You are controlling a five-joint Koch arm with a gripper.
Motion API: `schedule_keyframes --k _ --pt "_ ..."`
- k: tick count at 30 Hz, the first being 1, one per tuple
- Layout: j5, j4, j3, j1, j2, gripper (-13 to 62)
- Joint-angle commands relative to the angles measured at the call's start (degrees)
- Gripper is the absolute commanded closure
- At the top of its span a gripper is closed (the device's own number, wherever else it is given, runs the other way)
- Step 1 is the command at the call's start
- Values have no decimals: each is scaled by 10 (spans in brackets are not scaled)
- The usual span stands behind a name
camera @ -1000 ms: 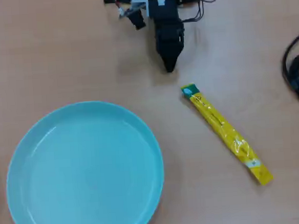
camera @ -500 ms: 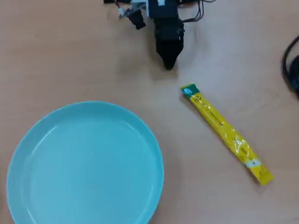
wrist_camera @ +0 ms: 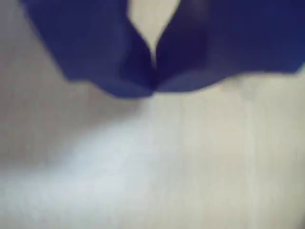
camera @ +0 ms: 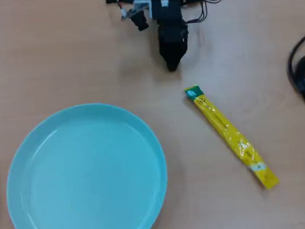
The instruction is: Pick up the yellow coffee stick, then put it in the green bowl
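The yellow coffee stick (camera: 230, 136) lies flat on the wooden table (camera: 59, 58), slanting from its green end at eleven o'clock down toward five o'clock. The green bowl (camera: 86, 175) sits apart at its nine o'clock, empty. The gripper (camera: 172, 66) hangs near the green end, at its eleven o'clock; in the blurry wrist view its jaws seem clenched tip to tip (wrist_camera: 152, 88) on nothing.

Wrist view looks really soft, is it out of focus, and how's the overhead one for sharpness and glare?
Wrist view: heavily blurred, the gripper only a dark blue mass, jaws meeting at the tips, table washed out. Overhead view: fairly sharp, even light, faint sheen on the green bowl, print on the yellow coffee stick unreadable.
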Motion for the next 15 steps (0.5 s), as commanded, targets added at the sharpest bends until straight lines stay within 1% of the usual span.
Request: schedule_keyframes --k 1,7,11,15 --pt "-10 107 -13 0 59 573" --pt "-11 243 -116 -11 58 573" --pt "-11 345 -200 -52 56 573" --pt "-12 394 -268 -91 56 573"
